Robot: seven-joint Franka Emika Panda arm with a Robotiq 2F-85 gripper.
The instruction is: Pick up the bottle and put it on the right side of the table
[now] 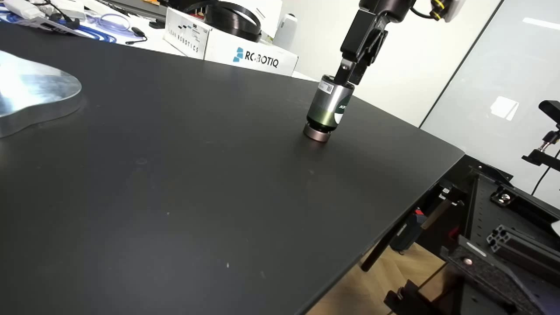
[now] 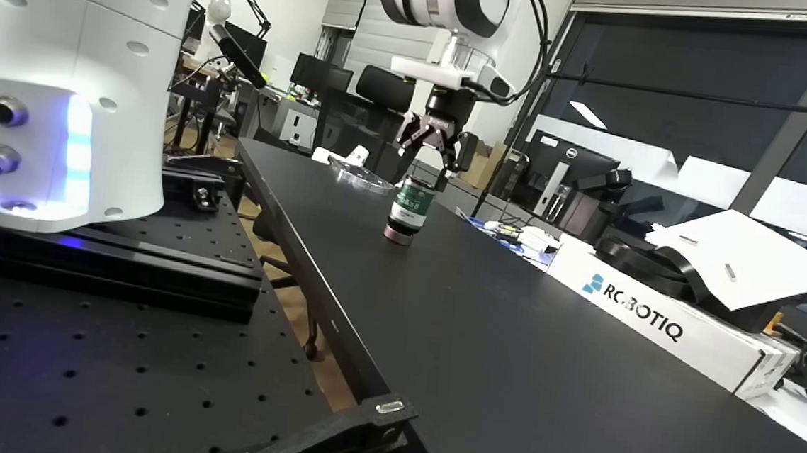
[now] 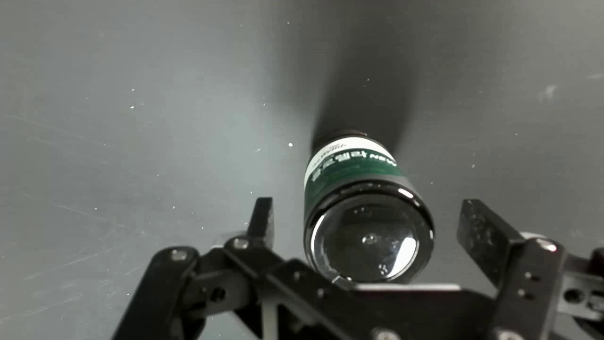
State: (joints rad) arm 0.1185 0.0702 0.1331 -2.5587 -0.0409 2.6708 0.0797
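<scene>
The bottle (image 1: 329,103) stands upside down on the black table (image 1: 183,166), its cap on the surface and its dark base upward. Its green and white label shows in an exterior view (image 2: 410,206) and in the wrist view (image 3: 351,160). My gripper (image 1: 348,81) points down over the bottle. In the wrist view the gripper (image 3: 365,205) is open, with one finger on each side of the bottle's upper end and a visible gap on both sides. The gripper also shows in an exterior view (image 2: 421,183), its fingers spread at the bottle's top.
A shiny, clear-looking curved piece (image 1: 37,87) (image 2: 361,176) lies on the table; it also shows behind the bottle. A white Robotiq box (image 1: 251,54) stands along the far edge. The robot base (image 2: 65,89) is beside the table's near edge.
</scene>
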